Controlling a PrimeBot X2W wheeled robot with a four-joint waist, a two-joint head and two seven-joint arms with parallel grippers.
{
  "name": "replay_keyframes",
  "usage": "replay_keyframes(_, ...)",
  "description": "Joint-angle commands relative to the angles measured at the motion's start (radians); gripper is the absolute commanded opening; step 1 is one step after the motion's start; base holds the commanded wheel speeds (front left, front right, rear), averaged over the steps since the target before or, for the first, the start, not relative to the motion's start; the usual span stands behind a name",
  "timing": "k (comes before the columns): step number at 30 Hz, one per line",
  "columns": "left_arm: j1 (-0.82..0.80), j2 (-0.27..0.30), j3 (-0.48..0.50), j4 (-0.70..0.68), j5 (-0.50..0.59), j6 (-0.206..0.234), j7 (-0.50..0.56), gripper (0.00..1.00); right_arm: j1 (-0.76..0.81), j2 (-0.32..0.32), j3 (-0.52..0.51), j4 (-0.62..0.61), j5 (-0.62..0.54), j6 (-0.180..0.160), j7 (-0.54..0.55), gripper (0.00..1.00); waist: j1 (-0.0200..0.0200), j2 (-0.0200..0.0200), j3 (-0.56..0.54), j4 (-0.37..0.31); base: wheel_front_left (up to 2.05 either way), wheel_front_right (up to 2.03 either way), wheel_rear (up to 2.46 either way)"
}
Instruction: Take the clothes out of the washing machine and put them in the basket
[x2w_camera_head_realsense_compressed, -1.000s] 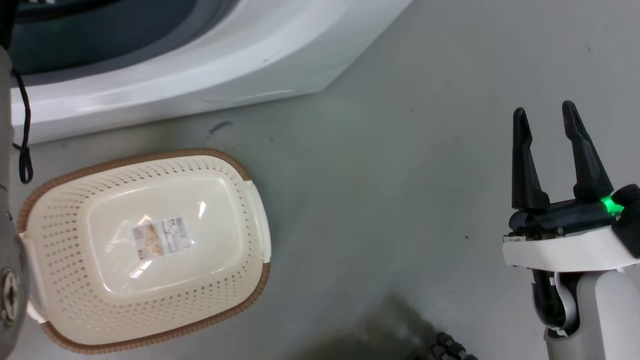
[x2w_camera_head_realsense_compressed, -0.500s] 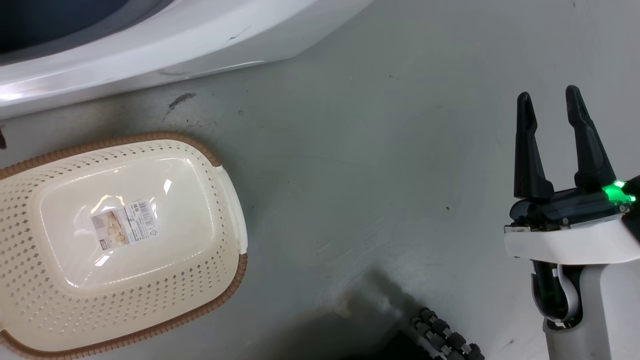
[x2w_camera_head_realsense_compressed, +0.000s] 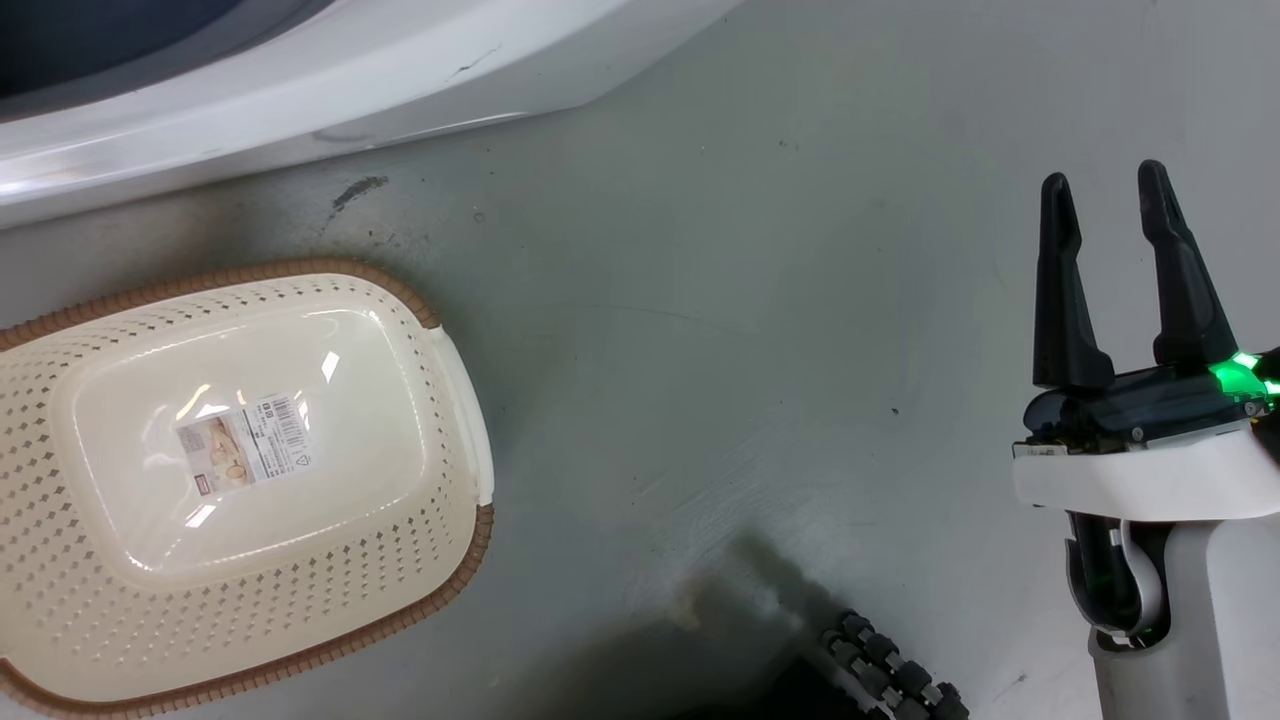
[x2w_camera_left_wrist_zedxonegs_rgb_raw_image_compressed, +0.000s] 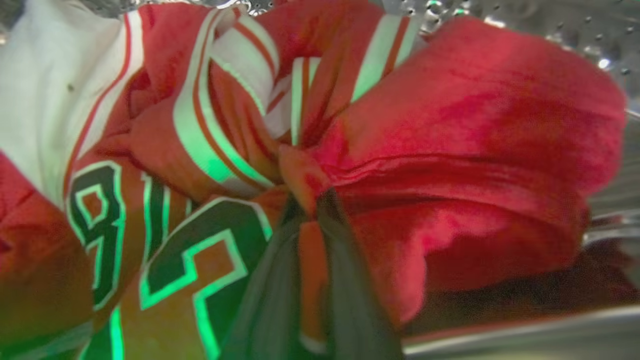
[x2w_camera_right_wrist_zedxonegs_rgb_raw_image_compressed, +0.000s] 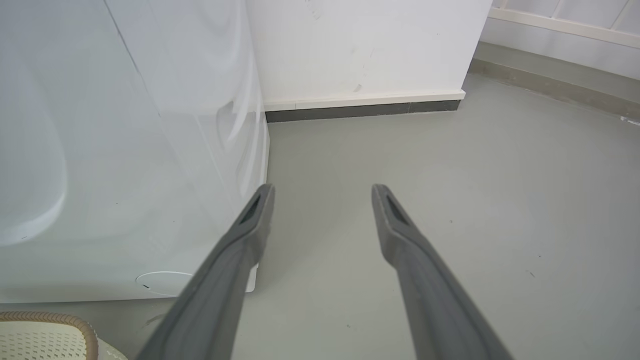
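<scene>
Left claw (x2w_camera_left_wrist_zedxonegs_rgb_raw_image_compressed: 311, 202) is pinching the clothes (x2w_camera_left_wrist_zedxonegs_rgb_raw_image_compressed: 450, 125) inside the washing machine (x2w_camera_head_realsense_compressed: 350, 90) — its fingertips are half buried in folds.
Two garments are lying bunched there; one basket (x2w_camera_head_realsense_compressed: 470, 540) is sitting on the floor (x2w_camera_head_realsense_compressed: 750, 300), cut off at the frame edge — right claw (x2w_camera_head_realsense_compressed: 1102, 175) is hovering, spread wide.

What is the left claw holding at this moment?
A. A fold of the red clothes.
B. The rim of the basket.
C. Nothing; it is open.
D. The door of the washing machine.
A: the left wrist view shows the left claw shut on a fold of the red clothes.
</scene>
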Motion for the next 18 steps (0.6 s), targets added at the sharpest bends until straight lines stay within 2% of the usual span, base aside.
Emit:
replay_keyframes(1, 0.013, 0.004, -0.008, -0.007, -0.007, 0.000, -0.016, 0.00, -0.012, 0.002, -0.002, 0.003, -0.003, -0.001, -0.002, 1.00, -0.0001, 0.0000, -0.005, 0.001, 0.00, 0.00, 0.00)
replay_keyframes(10, 0.030, -0.002, -0.036, -0.033, -0.031, 0.000, -0.112, 0.00, -0.006, 0.002, -0.003, 0.011, -0.018, -0.001, -0.002, 1.00, -0.0001, 0.0000, -0.052, 0.020, 0.00, 0.00, 0.00)
replay_keyframes(18, 0.121, -0.029, -0.066, -0.066, -0.090, 0.000, -0.240, 0.00, 0.015, 0.002, -0.018, 0.022, -0.044, -0.001, -0.002, 1.00, -0.0001, 0.0000, -0.143, 0.061, 0.00, 0.00, 0.00)
